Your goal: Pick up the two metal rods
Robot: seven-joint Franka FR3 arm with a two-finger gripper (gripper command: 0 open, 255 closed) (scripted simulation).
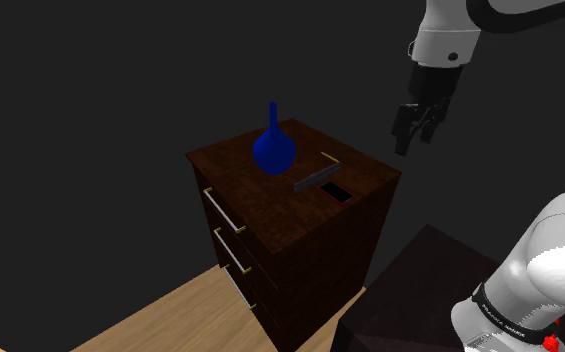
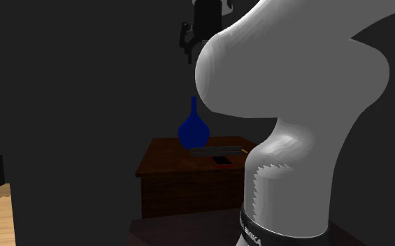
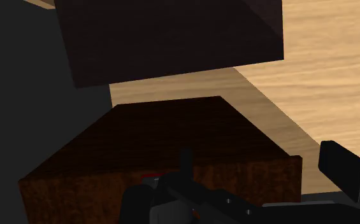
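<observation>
Shoulder view: a dark wooden cabinet with drawers down its front stands on a pale wood floor; its top is the surface. A blue vase stands upright on the far part of that surface. To the shoulder view's right of the vase a grey rod lies flat, and a thin yellow rod lies just beyond it, apart from it. A small black rectangle shows just on the near side of the grey rod. The gripper hangs in the air off the cabinet's right side, higher than the surface and well apart from both rods. Its fingers are spread, nothing between them. The dark stand sits near the lower right.
</observation>
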